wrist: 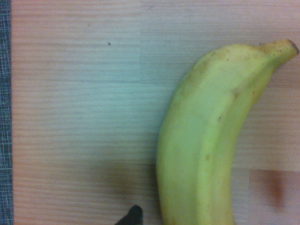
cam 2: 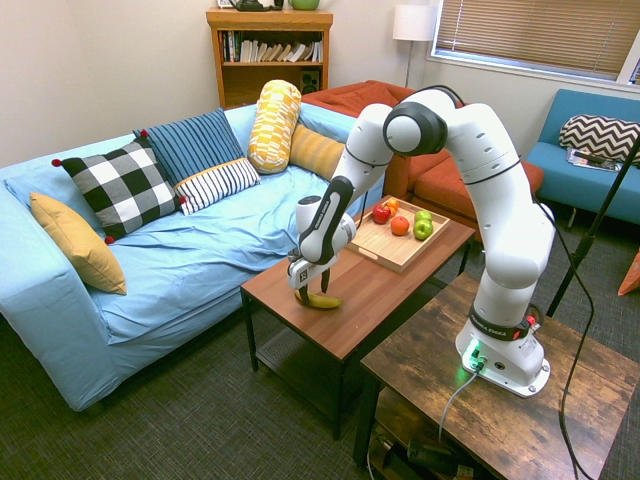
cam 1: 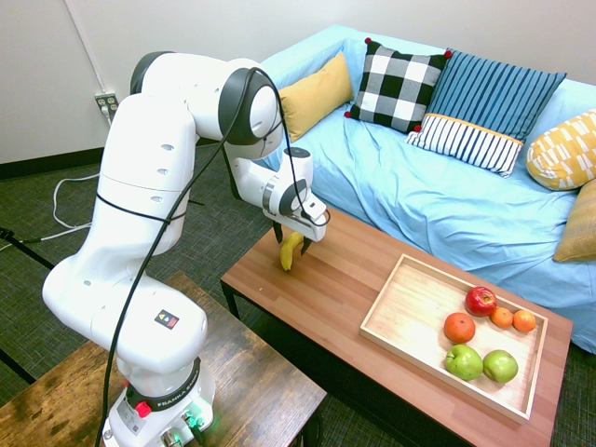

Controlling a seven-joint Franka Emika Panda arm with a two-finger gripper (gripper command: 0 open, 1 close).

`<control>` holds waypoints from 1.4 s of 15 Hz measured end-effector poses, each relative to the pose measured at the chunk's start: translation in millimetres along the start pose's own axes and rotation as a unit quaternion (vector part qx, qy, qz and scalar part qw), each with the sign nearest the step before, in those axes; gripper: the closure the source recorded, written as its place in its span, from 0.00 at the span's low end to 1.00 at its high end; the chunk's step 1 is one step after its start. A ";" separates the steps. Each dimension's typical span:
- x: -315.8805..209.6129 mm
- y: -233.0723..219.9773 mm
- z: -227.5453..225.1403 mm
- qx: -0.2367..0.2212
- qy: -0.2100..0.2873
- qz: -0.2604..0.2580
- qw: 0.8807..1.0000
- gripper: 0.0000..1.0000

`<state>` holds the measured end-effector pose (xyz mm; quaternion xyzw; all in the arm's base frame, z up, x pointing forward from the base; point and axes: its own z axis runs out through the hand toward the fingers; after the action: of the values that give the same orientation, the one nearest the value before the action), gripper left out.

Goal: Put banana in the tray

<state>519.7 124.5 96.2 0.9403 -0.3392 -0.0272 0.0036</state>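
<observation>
In the first exterior view, the banana (cam 1: 287,258) is lying on the table (cam 1: 326,279), left of the tray (cam 1: 410,312). Apples (cam 1: 464,361) and oranges (cam 1: 459,327) are sitting in the tray. The sofa (cam 1: 400,177) is standing behind the table.

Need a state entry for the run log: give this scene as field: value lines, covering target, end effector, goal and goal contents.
target: banana, on the wooden table, outside the tray
end effector: open, fingers down on either side of the banana
grip: not closed on it
goal: light wood tray, at the table's other end
goal contents: red apple, two green apples, three orange fruits
task status: banana not yet in tray
</observation>
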 end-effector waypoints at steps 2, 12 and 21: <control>-3.4 -0.9 5.8 -0.002 -0.001 -0.002 1.000 1.00; -5.6 -3.6 4.0 0.002 0.001 -0.002 1.000 1.00; 132.2 141.9 -197.5 0.039 0.077 0.090 0.992 1.00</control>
<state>541.4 -71.3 290.6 0.9047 -0.4218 0.0594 -0.0047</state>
